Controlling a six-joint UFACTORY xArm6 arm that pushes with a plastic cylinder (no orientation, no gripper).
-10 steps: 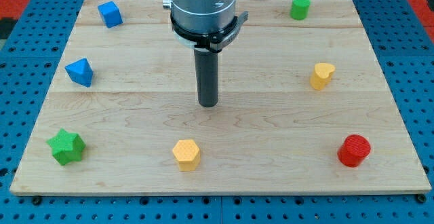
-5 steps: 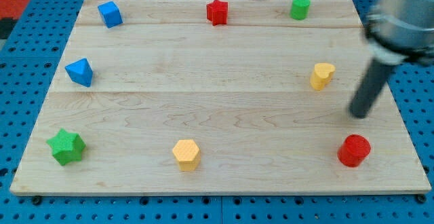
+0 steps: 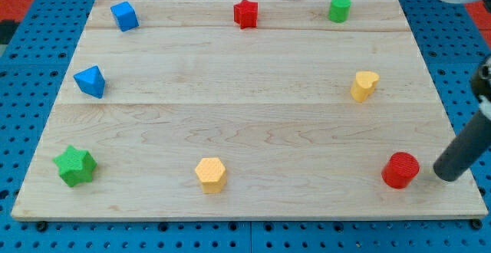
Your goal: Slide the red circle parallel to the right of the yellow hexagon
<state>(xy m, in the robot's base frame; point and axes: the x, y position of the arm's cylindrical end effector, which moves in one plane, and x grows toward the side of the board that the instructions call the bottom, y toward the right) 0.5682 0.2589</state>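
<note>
The red circle (image 3: 400, 169) lies near the board's lower right corner. The yellow hexagon (image 3: 210, 174) lies near the bottom edge, left of centre, roughly level with the red circle. My tip (image 3: 447, 175) is just right of the red circle, a small gap apart, at about the same height in the view. The rod leans up toward the view's right edge.
A yellow heart-like block (image 3: 365, 85) sits at the right. A green cylinder (image 3: 339, 8) and a red star (image 3: 245, 13) sit along the top. Two blue blocks (image 3: 123, 15) (image 3: 90, 81) are at the left. A green star (image 3: 75, 165) is at the lower left.
My tip has swept from the board's middle to the right and then down, ending just right of the red circle. No block has moved.
</note>
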